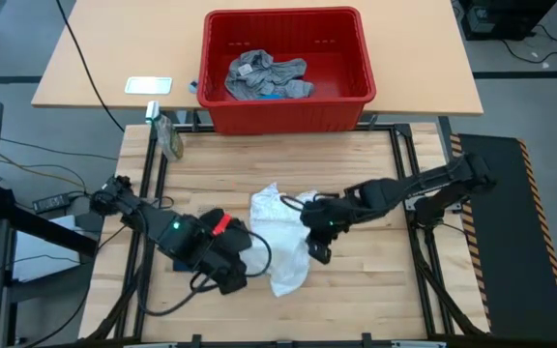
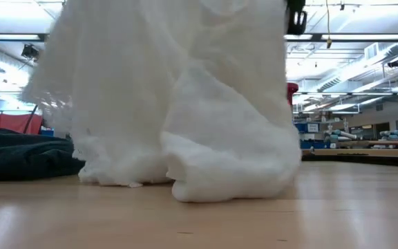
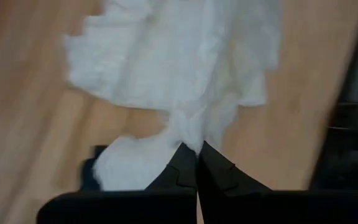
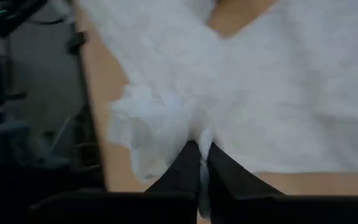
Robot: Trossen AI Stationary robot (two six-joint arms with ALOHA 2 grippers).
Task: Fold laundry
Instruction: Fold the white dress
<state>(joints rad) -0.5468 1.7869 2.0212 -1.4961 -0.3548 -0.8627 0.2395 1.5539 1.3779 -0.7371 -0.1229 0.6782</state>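
High view: a white garment (image 1: 280,240) hangs over mid-table from both grippers, its long axis running from 12 to 6 o'clock. Left gripper (image 1: 243,259), at its 9 o'clock edge, is pinched tight on the cloth; right gripper (image 1: 315,235), at 3 o'clock, likewise. Grey garments (image 1: 264,77) sit in the red basket (image 1: 356,60). No writing is legible.

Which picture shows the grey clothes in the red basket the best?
The high view: only it shows the grey clothes, bunched inside the red basket beyond the arms. The low view and both wrist views are filled by the white garment that both grippers pinch, so they show nothing of the grey clothes.
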